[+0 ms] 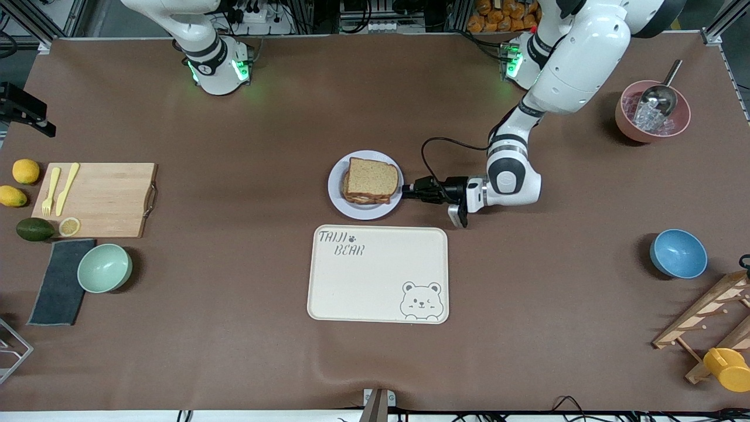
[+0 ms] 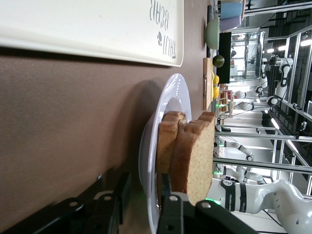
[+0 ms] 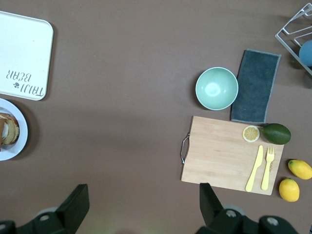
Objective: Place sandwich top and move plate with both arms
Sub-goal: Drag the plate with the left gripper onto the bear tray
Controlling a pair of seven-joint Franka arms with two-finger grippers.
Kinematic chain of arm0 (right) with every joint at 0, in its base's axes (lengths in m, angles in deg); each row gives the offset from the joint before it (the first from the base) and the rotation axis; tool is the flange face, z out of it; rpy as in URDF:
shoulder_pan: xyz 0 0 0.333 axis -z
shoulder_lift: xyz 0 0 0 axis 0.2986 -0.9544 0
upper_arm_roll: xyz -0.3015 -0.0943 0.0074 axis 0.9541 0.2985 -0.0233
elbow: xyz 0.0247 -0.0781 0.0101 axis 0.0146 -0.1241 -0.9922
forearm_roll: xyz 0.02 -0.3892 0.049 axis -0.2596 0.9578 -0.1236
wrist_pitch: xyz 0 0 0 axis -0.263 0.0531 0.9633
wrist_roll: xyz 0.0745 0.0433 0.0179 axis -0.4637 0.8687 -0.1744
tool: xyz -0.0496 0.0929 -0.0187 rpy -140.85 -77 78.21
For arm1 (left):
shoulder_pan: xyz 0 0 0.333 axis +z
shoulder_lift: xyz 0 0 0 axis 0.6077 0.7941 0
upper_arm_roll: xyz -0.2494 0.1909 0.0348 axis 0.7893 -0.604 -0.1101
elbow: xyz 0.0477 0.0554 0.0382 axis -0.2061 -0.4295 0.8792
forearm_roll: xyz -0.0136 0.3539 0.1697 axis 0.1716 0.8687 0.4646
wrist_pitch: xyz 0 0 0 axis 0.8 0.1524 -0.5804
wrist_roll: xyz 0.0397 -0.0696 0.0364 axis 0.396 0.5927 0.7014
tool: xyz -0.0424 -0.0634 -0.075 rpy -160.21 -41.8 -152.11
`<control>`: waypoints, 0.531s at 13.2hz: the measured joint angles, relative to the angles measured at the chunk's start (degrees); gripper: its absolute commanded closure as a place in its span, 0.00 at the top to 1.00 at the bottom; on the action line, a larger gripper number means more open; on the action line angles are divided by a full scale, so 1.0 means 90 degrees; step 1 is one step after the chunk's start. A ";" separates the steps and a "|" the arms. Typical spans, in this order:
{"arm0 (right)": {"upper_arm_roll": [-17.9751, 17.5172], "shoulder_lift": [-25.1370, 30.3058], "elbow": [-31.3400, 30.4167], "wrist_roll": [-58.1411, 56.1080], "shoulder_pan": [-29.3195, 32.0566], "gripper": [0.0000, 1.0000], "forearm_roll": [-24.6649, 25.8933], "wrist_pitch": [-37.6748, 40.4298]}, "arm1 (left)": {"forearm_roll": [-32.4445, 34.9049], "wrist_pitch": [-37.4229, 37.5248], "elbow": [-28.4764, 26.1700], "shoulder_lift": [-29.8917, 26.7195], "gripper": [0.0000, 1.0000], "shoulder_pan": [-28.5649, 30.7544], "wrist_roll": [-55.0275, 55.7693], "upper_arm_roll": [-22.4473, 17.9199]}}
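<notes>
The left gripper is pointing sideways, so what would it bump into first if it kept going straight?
Probably the plate: the left gripper sits at its rim, open fingers either side of the edge, with the sandwich top just past it.

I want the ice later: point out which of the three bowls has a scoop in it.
The pink bowl at the left arm's end of the table. A metal scoop rests in it on clear ice pieces; the blue bowl and the mint-green bowl hold nothing.

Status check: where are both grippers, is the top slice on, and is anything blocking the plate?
Left gripper low at plate rim, fingers straddling it. Right gripper open, waiting high over the table. Sandwich top on the stack. Tray just nearer the camera; nothing blocking.
</notes>
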 measured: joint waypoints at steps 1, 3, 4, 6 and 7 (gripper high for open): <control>0.0000 0.0000 0.0000 0.0000 0.0000 1.00 0.0000 -0.0001 | -0.0099 -0.0002 0.0002 0.0010 0.30 -0.0056 -0.0004 0.0000; 0.0001 0.0000 0.0000 0.0000 0.0000 1.00 0.0000 -0.0001 | -0.0243 -0.0060 0.0020 0.0020 0.30 -0.0180 -0.0010 0.0001; 0.0004 0.0000 0.0000 0.0001 0.0000 1.00 0.0000 -0.0001 | -0.0267 -0.0108 0.0037 0.0019 0.29 -0.0215 -0.0010 0.0001; 0.0013 0.0000 0.0000 0.0001 0.0001 1.00 0.0000 -0.0001 | -0.0271 -0.0127 0.0043 0.0019 0.27 -0.0227 -0.0019 0.0000; 0.0019 0.0000 0.0000 0.0001 0.0003 1.00 0.0000 -0.0001 | -0.0271 -0.0129 0.0041 0.0021 0.25 -0.0227 -0.0057 -0.0001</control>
